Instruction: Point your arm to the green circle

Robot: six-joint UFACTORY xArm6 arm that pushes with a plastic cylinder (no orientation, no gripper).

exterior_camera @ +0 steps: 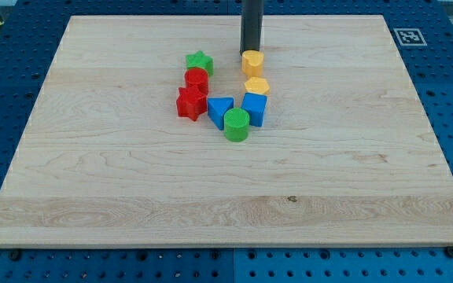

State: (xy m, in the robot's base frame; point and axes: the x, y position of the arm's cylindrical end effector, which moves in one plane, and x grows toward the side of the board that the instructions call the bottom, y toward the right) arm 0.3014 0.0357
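Observation:
The green circle (237,124) is a short green cylinder near the board's middle. It touches a blue triangle (219,108) on its left and a blue block (255,108) on its upper right. My rod comes down from the view's top and my tip (251,52) rests just behind a yellow cylinder (252,62), touching or nearly touching it. My tip is well behind the green circle, with the yellow blocks and the blue block between them.
A yellow hexagon (256,86) lies below the yellow cylinder. A green star (200,62), a red cylinder (197,79) and a red star (191,103) stand in a column at the left. The wooden board (226,212) sits on a blue perforated table.

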